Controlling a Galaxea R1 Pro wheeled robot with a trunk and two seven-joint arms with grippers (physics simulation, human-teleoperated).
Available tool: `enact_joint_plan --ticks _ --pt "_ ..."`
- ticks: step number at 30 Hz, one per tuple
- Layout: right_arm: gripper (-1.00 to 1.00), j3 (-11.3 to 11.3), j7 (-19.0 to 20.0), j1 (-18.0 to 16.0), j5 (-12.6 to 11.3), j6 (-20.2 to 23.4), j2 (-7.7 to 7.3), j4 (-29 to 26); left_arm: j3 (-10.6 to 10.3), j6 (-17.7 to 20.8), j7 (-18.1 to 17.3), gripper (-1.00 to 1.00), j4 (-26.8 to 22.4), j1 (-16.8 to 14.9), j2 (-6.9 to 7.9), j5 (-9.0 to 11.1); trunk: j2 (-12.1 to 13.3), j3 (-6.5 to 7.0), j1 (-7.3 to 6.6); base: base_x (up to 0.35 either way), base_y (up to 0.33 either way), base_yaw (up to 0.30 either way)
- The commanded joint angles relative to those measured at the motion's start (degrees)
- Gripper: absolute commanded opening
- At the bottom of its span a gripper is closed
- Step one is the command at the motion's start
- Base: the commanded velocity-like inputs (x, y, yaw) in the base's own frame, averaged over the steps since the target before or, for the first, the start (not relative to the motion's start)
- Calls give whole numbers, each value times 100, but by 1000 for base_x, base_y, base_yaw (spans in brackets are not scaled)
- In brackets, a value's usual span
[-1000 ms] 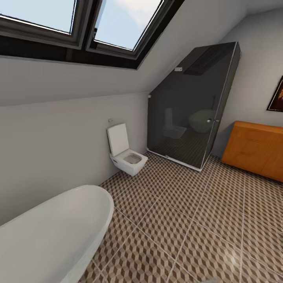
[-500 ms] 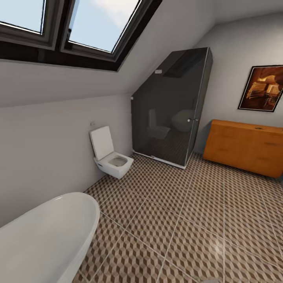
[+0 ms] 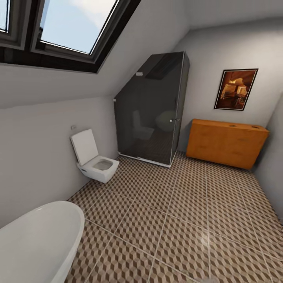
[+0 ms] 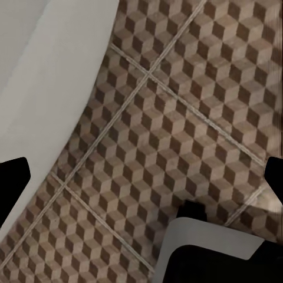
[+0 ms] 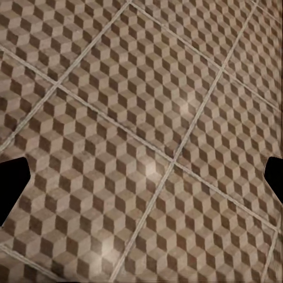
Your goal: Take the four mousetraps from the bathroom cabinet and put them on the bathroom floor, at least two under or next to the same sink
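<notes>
The orange-brown cabinet (image 3: 226, 143) stands against the far wall under a framed picture (image 3: 235, 89), just beside the dark glass shower (image 3: 151, 110) — the mousetraps are too small to make out. Cube-patterned floor (image 3: 177, 220) runs past a toilet (image 3: 94, 159) and bathtub (image 3: 35, 239). Both wrist views face this floor with dark fingertips (image 4: 13, 177) at the frame edges — each claw spread wide, holding nothing.

Bathroom floor (image 3: 188, 220): large cube-pattern tiles, pale grout. Cabinet (image 3: 226, 143) stands on it against far wall. Dark glass shower enclosure (image 3: 151, 114) just left of cabinet. White bathtub (image 3: 35, 239) well apart from cabinet, at near left.
</notes>
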Motion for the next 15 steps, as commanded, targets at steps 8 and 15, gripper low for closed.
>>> enact_joint_plan --ticks 8,15 --pt "100 53 -12 -5 -33 -9 7 -1 -36 -20 1 100 11 -6 -3 36 -12 11 4 0 0 -188" --pt "100 56 -12 -5 -17 -4 9 0 -37 -20 1 100 11 -6 -3 36 -12 2 4 0 0 -38"
